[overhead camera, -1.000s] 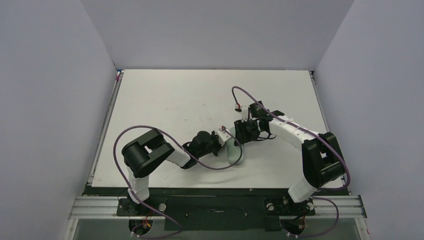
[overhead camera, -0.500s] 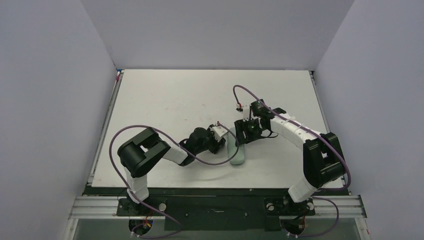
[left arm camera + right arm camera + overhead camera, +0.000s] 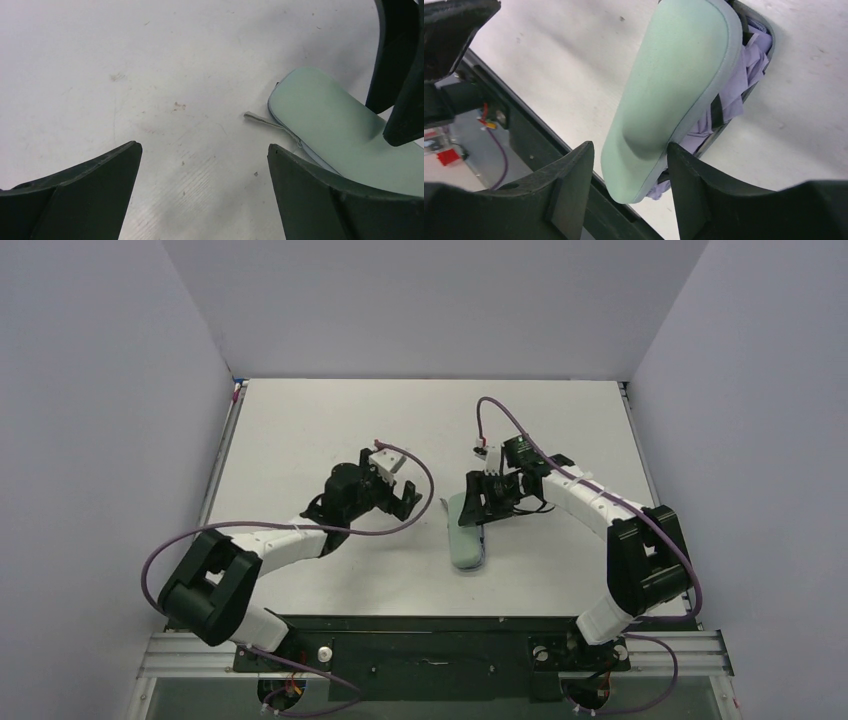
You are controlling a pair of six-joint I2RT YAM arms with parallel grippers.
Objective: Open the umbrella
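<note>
Only my right wrist view shows lavender fabric showing under the ajar lid of the pale-green umbrella case; from above it's just a green oblong on the counter. Since a second ago my left fingers have let go, spread wide and backed off leftward. The right fingers straddle its far end; I cannot tell whether they're clamping it

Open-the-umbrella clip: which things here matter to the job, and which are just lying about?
Job:
- umbrella, in its green case, lid ajar, lavender fabric showing
- right fingers, either side of the lid
- left fingers, open, apart from the case

Just there:
- table
- purple cables
</note>
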